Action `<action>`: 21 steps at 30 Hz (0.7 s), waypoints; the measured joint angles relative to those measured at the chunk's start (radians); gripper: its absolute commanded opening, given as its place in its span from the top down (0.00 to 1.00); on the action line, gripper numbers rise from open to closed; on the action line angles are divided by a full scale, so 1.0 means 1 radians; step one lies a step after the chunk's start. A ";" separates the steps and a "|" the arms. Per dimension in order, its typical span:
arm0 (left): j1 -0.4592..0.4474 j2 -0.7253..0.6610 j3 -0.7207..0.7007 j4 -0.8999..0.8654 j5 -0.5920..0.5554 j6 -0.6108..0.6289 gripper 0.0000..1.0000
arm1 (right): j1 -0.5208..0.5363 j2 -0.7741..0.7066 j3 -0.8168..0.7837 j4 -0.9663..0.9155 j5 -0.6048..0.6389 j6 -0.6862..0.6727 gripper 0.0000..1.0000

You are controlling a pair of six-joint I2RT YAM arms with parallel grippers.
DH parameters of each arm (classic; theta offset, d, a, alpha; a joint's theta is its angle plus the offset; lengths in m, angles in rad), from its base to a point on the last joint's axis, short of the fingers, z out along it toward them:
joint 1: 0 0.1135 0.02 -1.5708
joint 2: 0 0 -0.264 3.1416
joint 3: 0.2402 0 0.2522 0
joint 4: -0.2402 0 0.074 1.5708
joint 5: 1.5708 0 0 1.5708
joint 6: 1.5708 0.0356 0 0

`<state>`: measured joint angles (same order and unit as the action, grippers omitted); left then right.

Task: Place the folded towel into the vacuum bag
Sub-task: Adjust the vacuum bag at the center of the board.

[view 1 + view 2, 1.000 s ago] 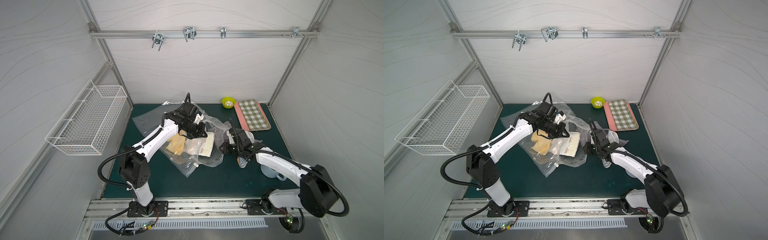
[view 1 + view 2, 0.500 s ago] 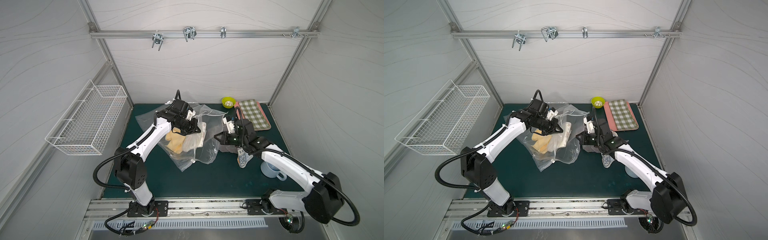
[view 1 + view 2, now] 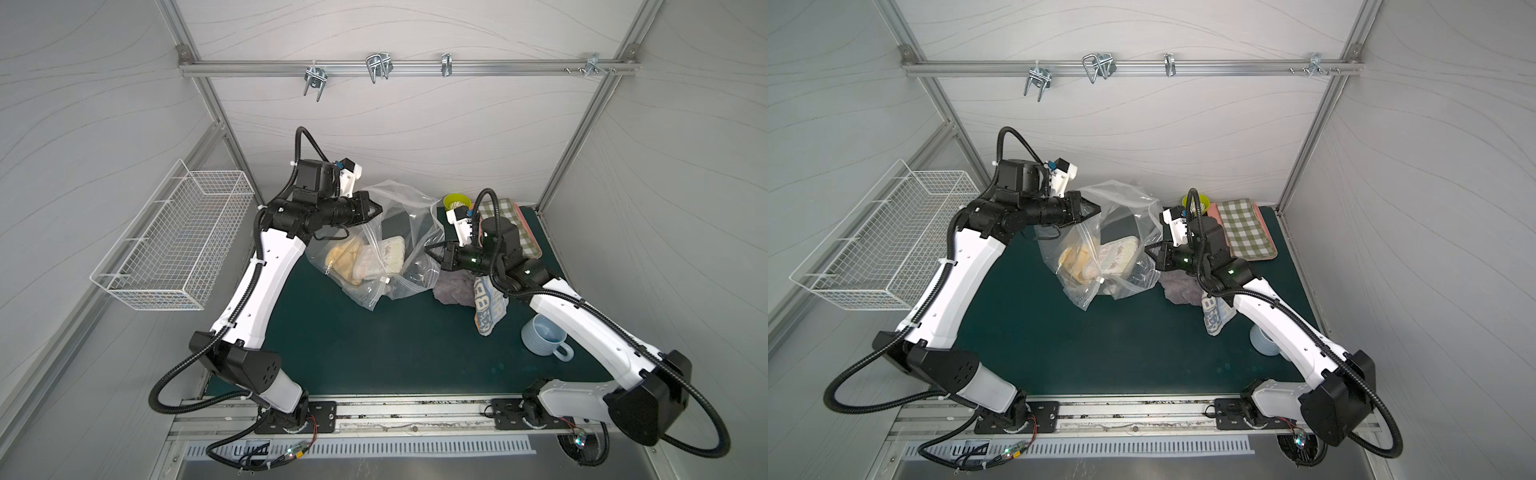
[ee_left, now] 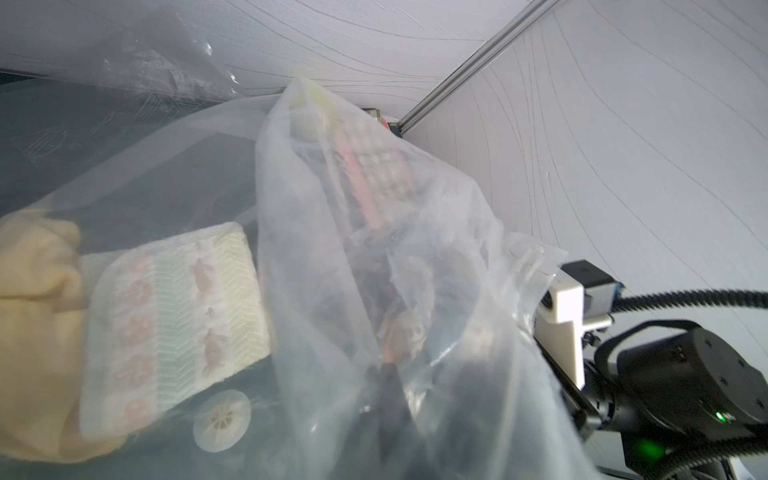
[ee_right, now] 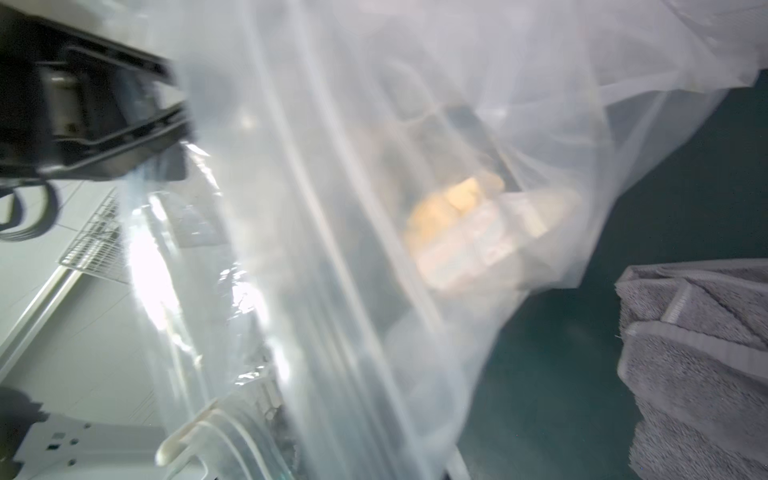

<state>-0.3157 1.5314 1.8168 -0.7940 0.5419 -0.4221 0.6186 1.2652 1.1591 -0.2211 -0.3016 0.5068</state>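
The vacuum bag [image 3: 409, 199] is lifted and hangs held from two sides; its lower corner sags toward the green mat [image 3: 374, 353], contact unclear. The left gripper [image 3: 376, 210] is at the bag's upper rim, jaws closed, pinching the plastic. The right gripper [image 3: 430, 249] is on the bag's opposite side, lower down, jaws closed tight on a fold of bag film. Its wrist view is mostly blurred plastic, with no fingertips visible. Inside the bag, in the lower part, are a yellow towel [image 3: 343, 259] and, touching it, a patterned folded towel [image 3: 390, 253]. The left wrist view shows the round valve [image 4: 222, 419] on the bag wall just beside the patterned towel. A white slider clip [image 3: 385, 281] sits on the bag below the towels. Outside the bag, a crumpled grey towel [image 3: 453, 291] lies just beside it on the right-gripper side, with a printed cloth [image 3: 488, 307] beyond. A blue mug [image 3: 544, 334] is well apart from the bag. A green bowl [image 3: 456, 202] and a checked cloth [image 3: 1244, 228] are near the bag, toward the back wall.
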 measured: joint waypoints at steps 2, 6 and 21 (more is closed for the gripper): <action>-0.014 -0.022 -0.085 0.021 -0.006 -0.001 1.00 | -0.001 0.000 -0.012 -0.031 0.043 0.000 1.00; -0.071 0.001 -0.264 0.063 -0.017 -0.016 1.00 | -0.013 -0.011 -0.058 -0.103 0.153 0.009 0.51; -0.130 0.048 -0.388 0.116 -0.031 -0.049 1.00 | -0.137 -0.219 -0.232 -0.405 0.579 0.148 0.24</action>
<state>-0.4458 1.5799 1.4292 -0.6781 0.5106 -0.4713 0.4816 1.0458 0.9268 -0.6258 0.2779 0.6548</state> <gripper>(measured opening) 0.047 0.756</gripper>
